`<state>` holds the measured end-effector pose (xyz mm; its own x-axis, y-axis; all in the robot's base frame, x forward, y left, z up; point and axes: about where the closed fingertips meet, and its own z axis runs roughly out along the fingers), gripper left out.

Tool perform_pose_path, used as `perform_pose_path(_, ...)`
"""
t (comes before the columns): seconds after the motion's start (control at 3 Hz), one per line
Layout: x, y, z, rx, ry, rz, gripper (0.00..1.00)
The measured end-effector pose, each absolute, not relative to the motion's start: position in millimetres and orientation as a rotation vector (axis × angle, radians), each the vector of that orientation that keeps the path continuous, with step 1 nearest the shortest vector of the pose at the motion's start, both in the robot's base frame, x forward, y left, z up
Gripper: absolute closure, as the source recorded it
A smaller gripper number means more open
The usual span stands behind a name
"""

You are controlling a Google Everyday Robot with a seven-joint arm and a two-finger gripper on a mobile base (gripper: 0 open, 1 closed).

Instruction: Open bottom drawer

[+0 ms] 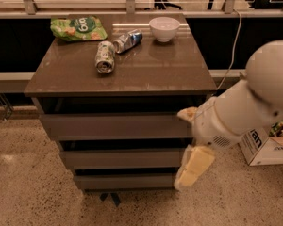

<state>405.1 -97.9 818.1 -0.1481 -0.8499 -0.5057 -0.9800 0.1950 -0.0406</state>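
Note:
The bottom drawer (125, 181) is the lowest of three grey-brown fronts on the cabinet, a flat panel without a handle, and it looks pushed in. My gripper (193, 167) hangs at the end of the white arm (247, 107), just in front of the cabinet's lower right corner. It is level with the middle drawer (122, 158) and the bottom drawer, and its tip is by the bottom drawer's right end. I cannot tell whether it touches the drawer.
The top drawer (115, 126) sits under the brown cabinet top (155, 69). On the top lie a green snack bag (78, 28), two tipped cans (105, 57) (128, 40) and a white bowl (164, 28). A cardboard box (264, 145) stands on the floor at the right.

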Motion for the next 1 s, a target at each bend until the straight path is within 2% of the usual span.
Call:
perform_pose_path(0.67,351,-15,638,-1.592,1.837,0.863,0.00)
perform_pose_path(1.0,362,-17,632,-1.548,1.855,0.849,0.00)
